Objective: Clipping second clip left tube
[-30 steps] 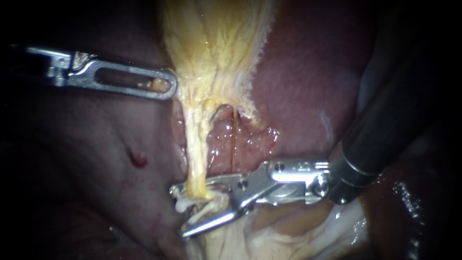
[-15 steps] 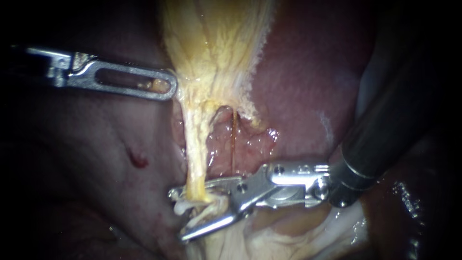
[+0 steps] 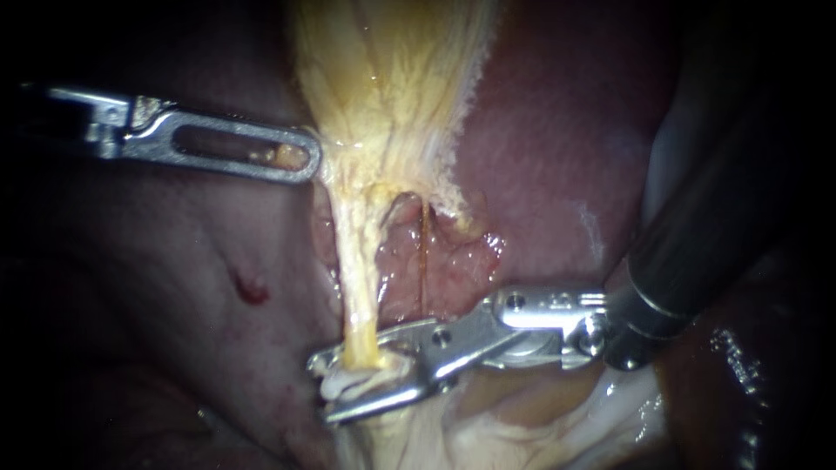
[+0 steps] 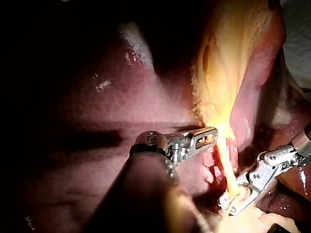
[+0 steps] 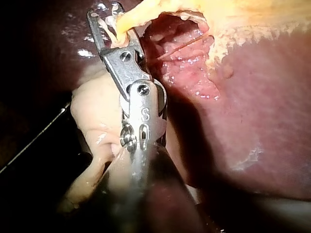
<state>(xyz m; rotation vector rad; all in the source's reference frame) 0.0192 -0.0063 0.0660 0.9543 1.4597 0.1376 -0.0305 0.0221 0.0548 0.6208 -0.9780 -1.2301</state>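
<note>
Low on the left tube (image 3: 357, 278), well below the gallbladder (image 3: 392, 78), our right instrument's (image 3: 322, 388) jaws stand narrow, pinching the tube from both sides. We should squeeze squarely across its full width, without tugging it sideways.

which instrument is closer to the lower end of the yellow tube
Right. The right instrument has its jaws on both sides of the yellow tube at that end; the left instrument sits farther up, beside the wide yellow tissue.
</note>
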